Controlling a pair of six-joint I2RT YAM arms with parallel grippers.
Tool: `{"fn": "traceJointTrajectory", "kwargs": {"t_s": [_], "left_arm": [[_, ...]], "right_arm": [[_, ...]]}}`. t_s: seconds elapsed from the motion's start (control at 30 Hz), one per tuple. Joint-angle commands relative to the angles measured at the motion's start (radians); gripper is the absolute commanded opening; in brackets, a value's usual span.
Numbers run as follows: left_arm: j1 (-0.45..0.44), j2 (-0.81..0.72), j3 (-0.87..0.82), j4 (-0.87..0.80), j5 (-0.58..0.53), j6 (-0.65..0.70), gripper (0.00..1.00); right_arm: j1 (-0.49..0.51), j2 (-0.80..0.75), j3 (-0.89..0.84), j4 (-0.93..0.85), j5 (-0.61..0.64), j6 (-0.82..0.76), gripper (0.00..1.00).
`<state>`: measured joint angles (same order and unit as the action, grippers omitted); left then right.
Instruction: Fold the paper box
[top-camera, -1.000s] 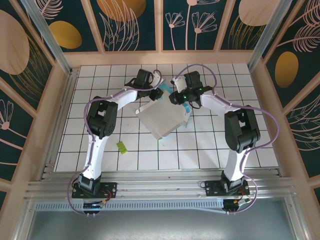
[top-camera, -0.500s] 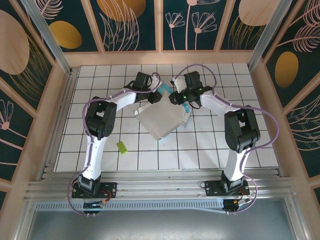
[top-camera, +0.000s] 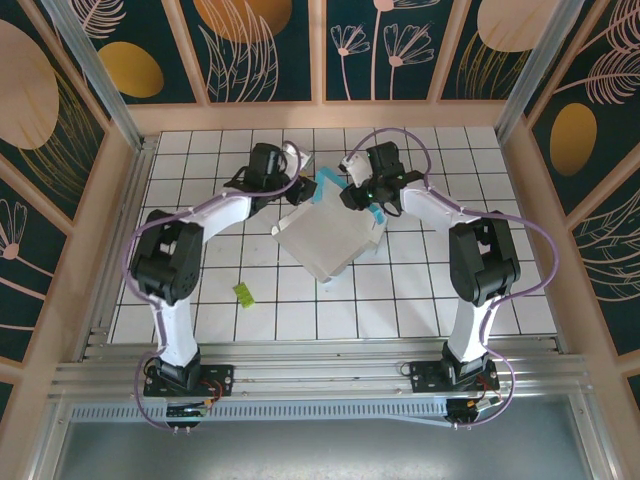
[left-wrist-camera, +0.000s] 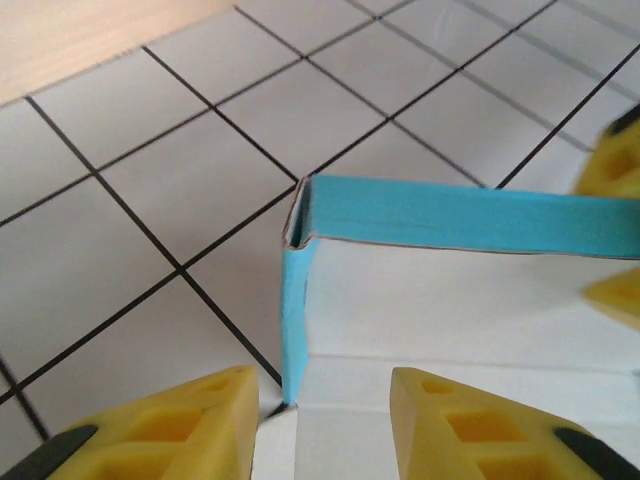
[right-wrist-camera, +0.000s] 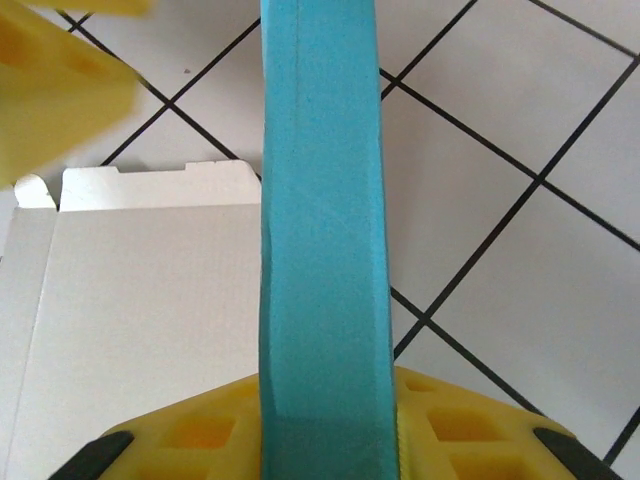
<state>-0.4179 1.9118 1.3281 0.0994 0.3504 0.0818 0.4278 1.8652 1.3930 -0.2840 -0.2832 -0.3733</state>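
Right gripper (right-wrist-camera: 325, 435): jaws closed on a teal strip of the paper box (right-wrist-camera: 320, 200). The card fills the slot between my fingers and runs straight out ahead of them, standing on edge. To the left of the strip the box's white inner panel lies flat, with small notched tabs along its far edge. To the right is bare tiled table (right-wrist-camera: 520, 90). Far ahead on the left there is a blurred yellow finger, belonging to my other arm.

Left gripper (left-wrist-camera: 322, 400): fingers parted a modest way, with nothing held between them. A corner of the box sits just ahead of the gap. A short teal wall rises beside my left finger and meets a longer teal wall that runs off to the right. White interior lies beyond it and in front of my right finger. I cannot tell whether my fingertips touch the card. Farther right along the long wall I see the yellow of the right gripper's fingers. Ahead and to the left the tiles run to a wooden rim (left-wrist-camera: 80, 40).

Overhead: both grippers are at the box's far edge, left at one corner and right partway along the teal wall. The box lies open, white side up, skewed to the tile grid, and reaches back from the grippers toward my bases. A yellow-green scrap (top-camera: 242, 293) lies well apart from both grippers, back toward the left arm's base.
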Motion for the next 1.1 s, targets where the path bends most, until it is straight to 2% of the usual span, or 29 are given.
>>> {"fn": "traceJointTrajectory", "kwargs": {"t_s": [0.0, 0.1, 0.17, 0.27, 0.47, 0.6, 0.73, 1.07], "left_arm": [[0.024, -0.160, -0.111, 0.184, -0.039, -0.179, 0.41], [0.057, -0.275, -0.214, 0.261, -0.079, -0.367, 0.48], [0.075, -0.323, -0.266, 0.267, -0.105, -0.439, 0.51], [0.083, -0.360, -0.286, 0.206, -0.151, -0.472, 0.53], [0.099, -0.401, -0.321, 0.149, -0.191, -0.547, 0.53], [0.127, -0.404, -0.318, 0.085, -0.209, -0.624, 0.51], [0.143, -0.391, -0.310, 0.058, -0.180, -0.662, 0.50], [0.149, -0.258, -0.209, 0.027, -0.033, -0.743, 0.49]], "right_arm": [[0.030, -0.035, 0.055, -0.054, 0.027, -0.163, 0.30], [0.054, -0.023, 0.092, -0.068, 0.026, -0.302, 0.30], [0.075, -0.014, 0.124, -0.084, 0.029, -0.437, 0.30], [0.104, -0.006, 0.139, -0.061, 0.020, -0.617, 0.29], [0.104, 0.068, 0.189, -0.068, -0.139, -0.854, 0.28], [0.095, 0.171, 0.312, -0.183, -0.199, -0.834, 0.29], [0.095, 0.234, 0.377, -0.246, -0.178, -0.832, 0.36], [0.088, 0.208, 0.403, -0.197, -0.189, -0.742, 0.53]]}}
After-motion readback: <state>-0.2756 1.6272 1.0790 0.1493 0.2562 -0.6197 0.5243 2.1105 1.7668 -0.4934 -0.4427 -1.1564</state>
